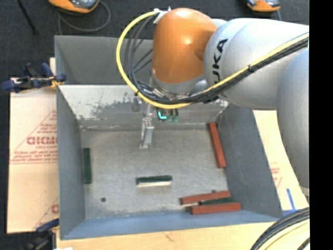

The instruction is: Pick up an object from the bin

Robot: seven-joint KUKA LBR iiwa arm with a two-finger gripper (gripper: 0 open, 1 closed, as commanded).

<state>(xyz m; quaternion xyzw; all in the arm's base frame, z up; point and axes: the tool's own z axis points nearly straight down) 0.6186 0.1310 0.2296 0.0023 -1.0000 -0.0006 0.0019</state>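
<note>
While the arm [260, 61] reaches in from the right, you see its gripper [147, 136] hanging below the orange cover [182, 43]. It is low in the bin [67, 155], close to the far wall and about midway between left and right. You cannot tell from this view whether the hand is wide or narrow. It stands over bare grey floor, apart from every bar.

Nearest to it is the white bar [154, 180], dark green along its far edge. It lies flat and crosswise in the middle of the floor, on the near side of the gripper. A green bar [87, 165] lies along the left wall, well apart from the gripper. A red bar [217, 145] lies by the right wall, running near to far at a slight slant.

At the near right corner a second red bar [205, 198] and, just nearer to you, a third red bar [216, 208] lie crosswise side by side. A yellow cable [120, 51] loops around the cover.
</note>
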